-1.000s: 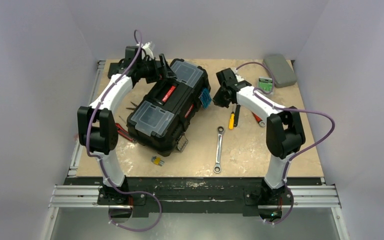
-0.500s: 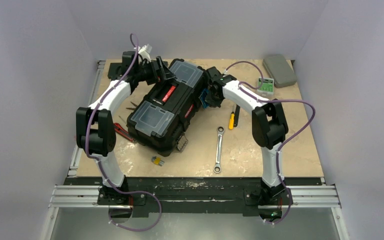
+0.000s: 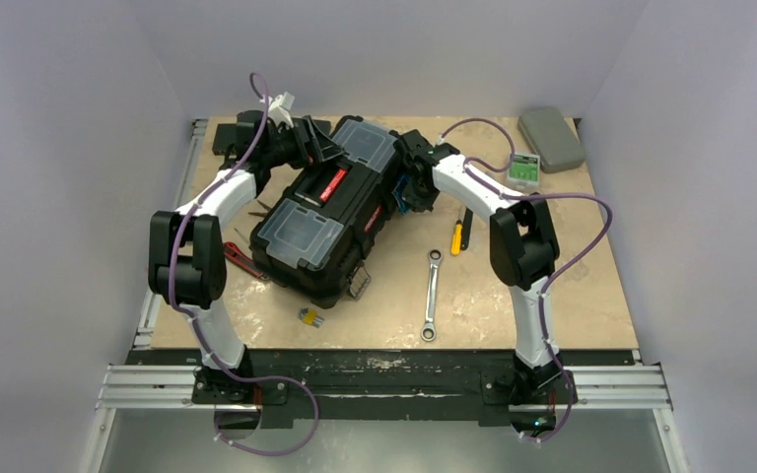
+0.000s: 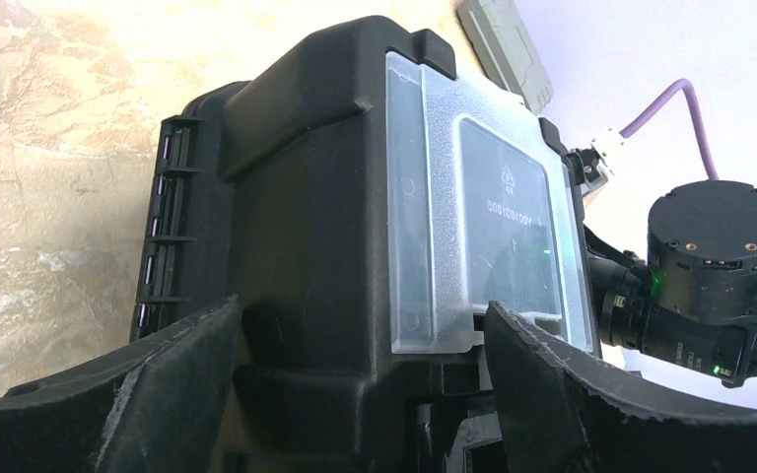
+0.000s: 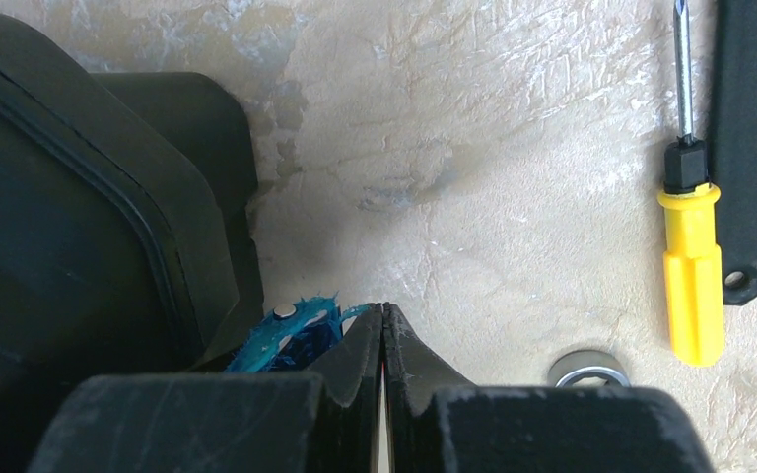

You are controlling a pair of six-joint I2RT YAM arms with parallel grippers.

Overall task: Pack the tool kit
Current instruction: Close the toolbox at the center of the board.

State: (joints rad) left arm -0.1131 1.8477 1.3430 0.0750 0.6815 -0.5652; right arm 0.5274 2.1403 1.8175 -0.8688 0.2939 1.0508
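Risk, left jaws: they straddle the left edge at the far end of the large black plastic toolbox (image 4: 306, 197). By my judgement, a squeeze on that smooth, broad shell may slip off, or swing the box round on the bench (image 3: 513, 305).
Risk, right jaws: the tips sit low beside the box wall, next to a blue ragged-edged tool part (image 5: 291, 340). A push from here may wedge it under the box rather than free it.
Risk, task: the lid looks shut while tools lie outside, so nothing goes in until it opens.
Left jaws: spread wide, one finger (image 4: 148, 394) over the box top by the clear compartment lid (image 4: 473, 217), the other beside the left long wall. Cannot tell whether the pads touch.
Right jaws: pressed fully together with nothing between them. They touch the blue part or sit just beside it; cannot tell which.
Toolbox: lies diagonally at middle-left of the bench, red-labelled handle (image 3: 333, 184) on top between two clear lids.
Near right jaws: yellow-handled screwdriver (image 5: 692, 286) beside a flat black bar with a hole in its end (image 5: 749, 148), both apart from the box.
Further out: silver ratchet wrench (image 3: 432, 294) toward the near edge, red-handled tool (image 3: 241, 261) at the box's left side, flat grey case (image 3: 552, 138) in the far right corner.
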